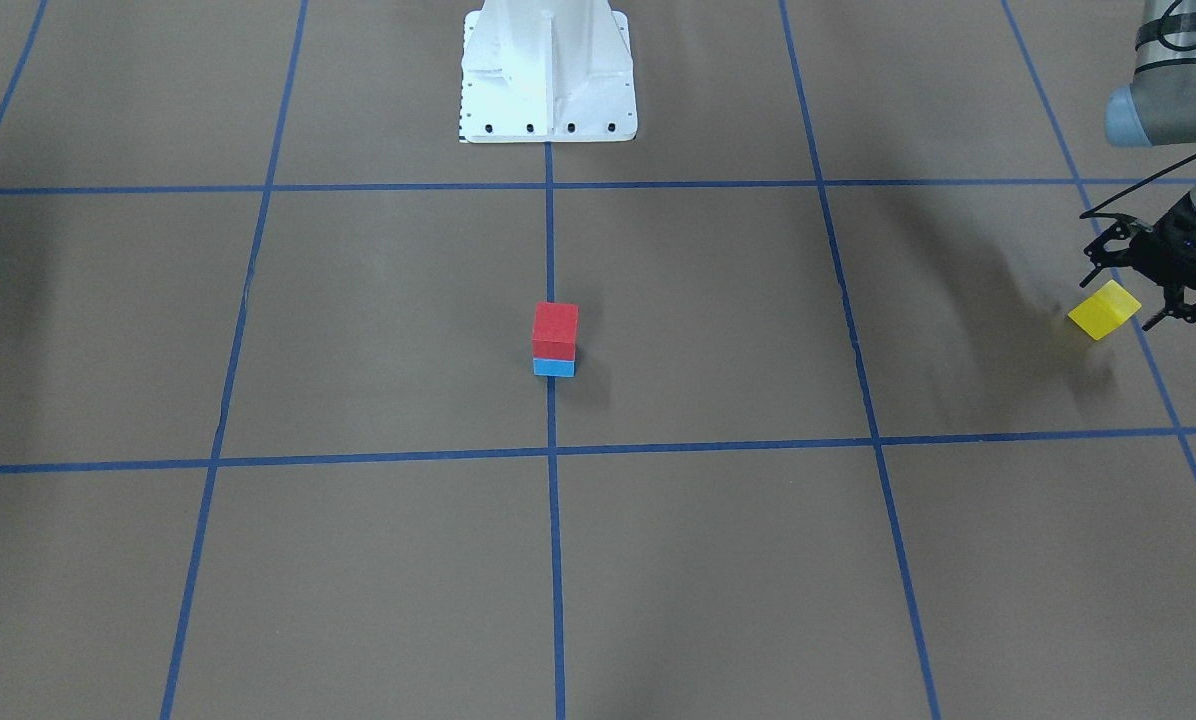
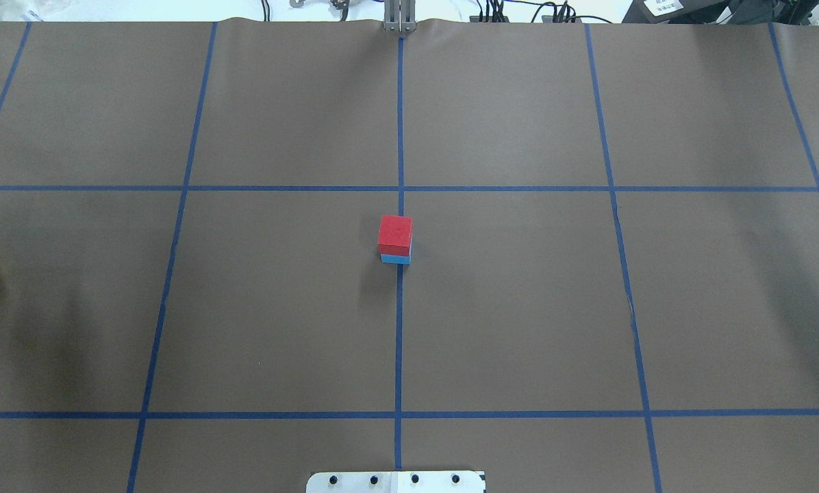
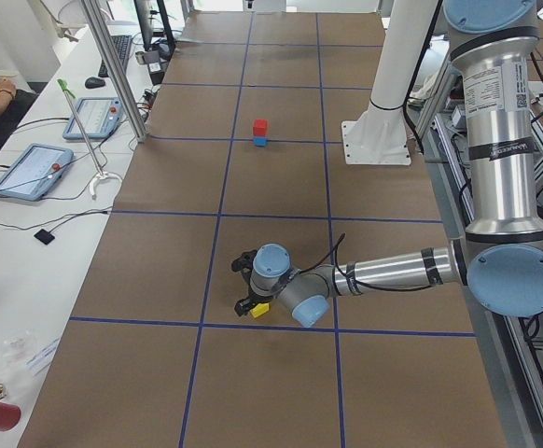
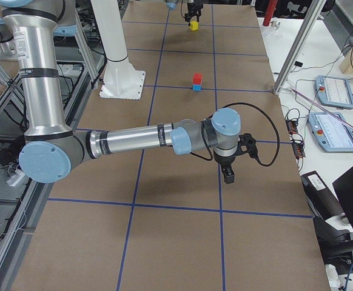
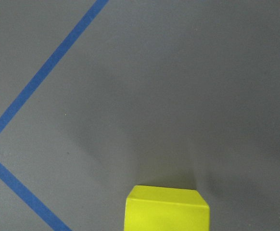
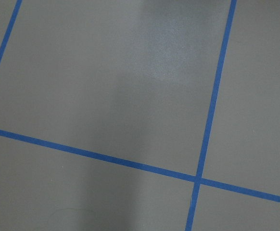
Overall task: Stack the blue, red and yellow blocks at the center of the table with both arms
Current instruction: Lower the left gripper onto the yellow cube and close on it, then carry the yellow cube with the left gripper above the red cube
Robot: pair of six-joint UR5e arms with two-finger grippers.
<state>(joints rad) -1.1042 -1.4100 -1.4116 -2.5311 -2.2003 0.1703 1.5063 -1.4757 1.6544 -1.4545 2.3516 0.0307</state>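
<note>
Robot lab: gridded table (image 2: 279,308), teach pendants (image 3: 27,170)

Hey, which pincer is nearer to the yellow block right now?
Left. The left pincer is right at the yellow block. The right pincer is far off, on the opposite side of the red block stacked at centre.

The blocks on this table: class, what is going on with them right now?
The red block already sits on the blue block at the centre. The left gripper is at the yellow block, far out on the robot's left, jaws apparently open around it. The right gripper hangs over the table, away from the blocks.
</note>
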